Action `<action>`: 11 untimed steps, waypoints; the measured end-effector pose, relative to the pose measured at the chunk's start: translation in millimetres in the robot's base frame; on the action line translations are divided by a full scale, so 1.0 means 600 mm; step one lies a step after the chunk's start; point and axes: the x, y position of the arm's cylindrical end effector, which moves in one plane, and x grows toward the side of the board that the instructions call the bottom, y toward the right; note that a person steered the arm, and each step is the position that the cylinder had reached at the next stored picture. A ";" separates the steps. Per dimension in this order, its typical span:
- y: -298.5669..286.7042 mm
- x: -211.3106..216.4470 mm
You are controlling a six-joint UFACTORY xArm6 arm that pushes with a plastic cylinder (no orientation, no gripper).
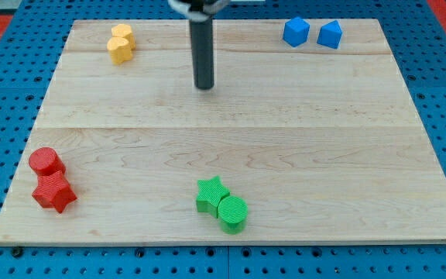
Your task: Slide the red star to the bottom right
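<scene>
The red star [54,192] lies at the board's bottom left, touching a red cylinder [46,161] just above it. My tip [204,87] is in the upper middle of the board, far up and to the right of the red star, touching no block. The rod rises from it to the view's top edge.
A green star [210,194] and green cylinder [233,213] sit together at bottom centre. Two yellow blocks [120,43] lie at top left. Two blue blocks [296,32] [330,35] lie at top right. The wooden board [362,155] rests on a blue pegboard.
</scene>
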 end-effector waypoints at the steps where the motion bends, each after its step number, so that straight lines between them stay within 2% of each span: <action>1: -0.074 0.066; 2: -0.179 0.064; 3: -0.332 0.084; 4: -0.442 0.116; 5: -0.441 0.157; 7: -0.421 0.304; 9: -0.172 0.180; 10: -0.116 0.181; 11: -0.204 0.226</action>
